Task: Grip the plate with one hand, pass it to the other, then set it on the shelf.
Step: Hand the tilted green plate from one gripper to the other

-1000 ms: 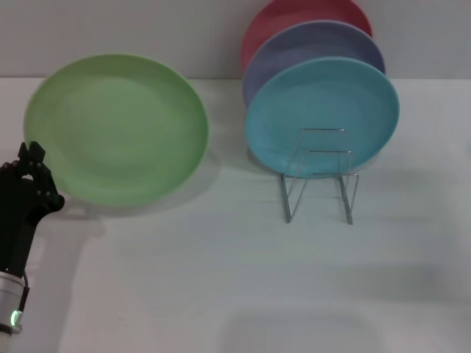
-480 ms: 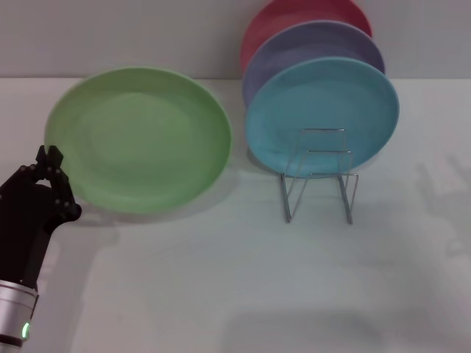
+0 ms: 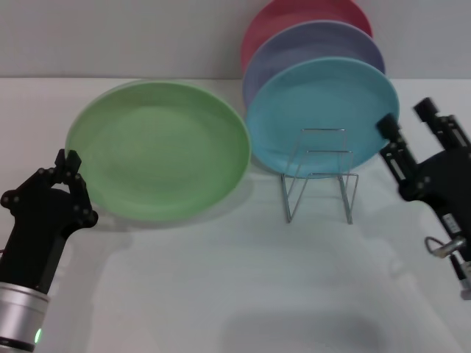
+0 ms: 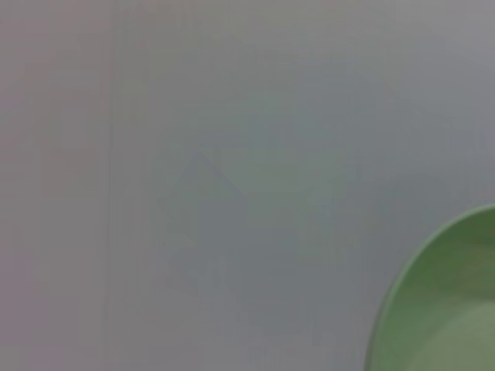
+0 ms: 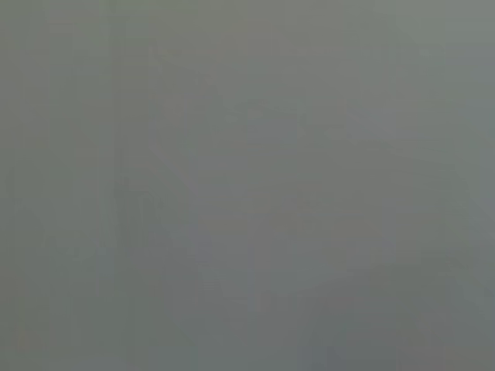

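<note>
White tabletop [image 3: 221, 294] carries everything. Above it, lifted and tilted, the light green plate [image 3: 162, 151] is the largest thing, its lower left rim pinched by the left gripper [image 3: 68, 165], whose black fingers are closed on that edge; the left wrist view shows only a curve of the plate's rim [image 4: 445, 301]. Next come the turquoise-blue plate [image 3: 324, 110], the lavender plate [image 3: 294, 45] and a red plate [image 3: 294, 13], leaning one behind another on the chrome wire rack [image 3: 320, 176]. Right of the rack hangs the right gripper [image 3: 409, 134], fingers spread apart, holding nothing.
</note>
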